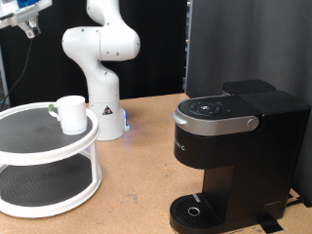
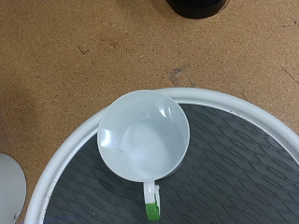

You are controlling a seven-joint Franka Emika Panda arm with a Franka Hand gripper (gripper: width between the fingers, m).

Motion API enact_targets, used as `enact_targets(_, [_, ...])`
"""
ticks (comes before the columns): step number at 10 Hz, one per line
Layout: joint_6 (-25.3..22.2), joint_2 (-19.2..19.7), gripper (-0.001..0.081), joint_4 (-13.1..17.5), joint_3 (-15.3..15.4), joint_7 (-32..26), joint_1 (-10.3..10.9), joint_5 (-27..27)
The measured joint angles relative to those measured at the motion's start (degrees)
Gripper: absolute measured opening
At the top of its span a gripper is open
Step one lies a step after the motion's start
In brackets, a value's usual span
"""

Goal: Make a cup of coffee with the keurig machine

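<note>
The cup is a small white mug standing upright on the top tier of a round white stand at the exterior view's left. The wrist view looks straight down into the cup; it is empty, and its handle carries a green mark. The keurig machine is a black box with a silver-grey top ring at the exterior view's right, its lid down and its round drip tray bare. My gripper shows only as a white shape at the exterior view's top left, high above the cup. No fingers appear in the wrist view.
The stand has two tiers with dark mesh floors and white rims. The white arm base rises behind it on the brown tabletop. A black round object lies at the edge of the wrist view. A black backdrop stands behind the machine.
</note>
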Motion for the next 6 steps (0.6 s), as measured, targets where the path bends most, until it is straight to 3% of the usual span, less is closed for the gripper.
enact_targets(3, [-1.6, 0.2, 0.0006, 0.1, -0.1, 0.0, 0.0, -0.4])
enact_targets(6, [0.7, 0.1, 0.0006, -1.3, -0.1, -0.3, 0.0, -0.2])
